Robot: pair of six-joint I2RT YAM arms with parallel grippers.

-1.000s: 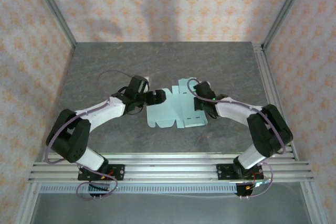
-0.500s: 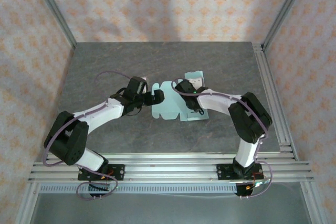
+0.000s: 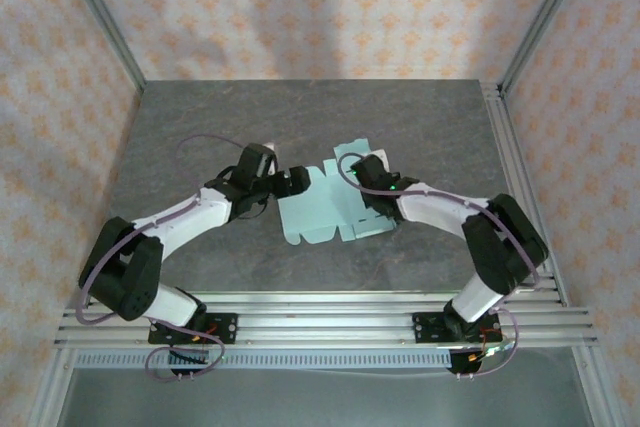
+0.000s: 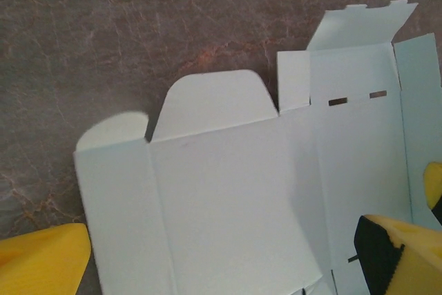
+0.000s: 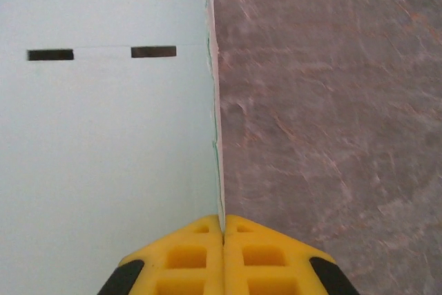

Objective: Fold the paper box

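The fingers (image 4: 41, 260) of the left gripper (image 4: 221, 271) are spread wide and hold nothing, one by an outer edge of the paper box (image 3: 325, 212), the other over an inner panel. The paper box is a flat die-cut sheet of pale mint-blue thin card with crease lines, rounded tabs (image 4: 214, 98) and small slots (image 4: 338, 101). The fingers (image 5: 200, 229) of the right gripper (image 5: 222, 224) are pressed together tip to tip. The sheet's straight edge runs into the seam between them; whether the card is nipped there or merely lies beneath cannot be told. The sheet lies unfolded, nearly flat, at mid-table between the two grippers. By its look it is very light, thin and springy. It is likely to slide if pushed from one side only, to bend readily along its creases, and to kink or tear if squeezed at a tab. Recommended hold: a panel edge close to a crease, with the other gripper pinning the adjoining panel. Around the sheet lies the dark grey stone-patterned table top (image 3: 200, 127). The aluminium rail (image 3: 320, 312) at the near edge is well apart. The likeliest obstruction is the opposite arm, since both wrists work close together, each trailing a looping purple cable (image 3: 205, 138).
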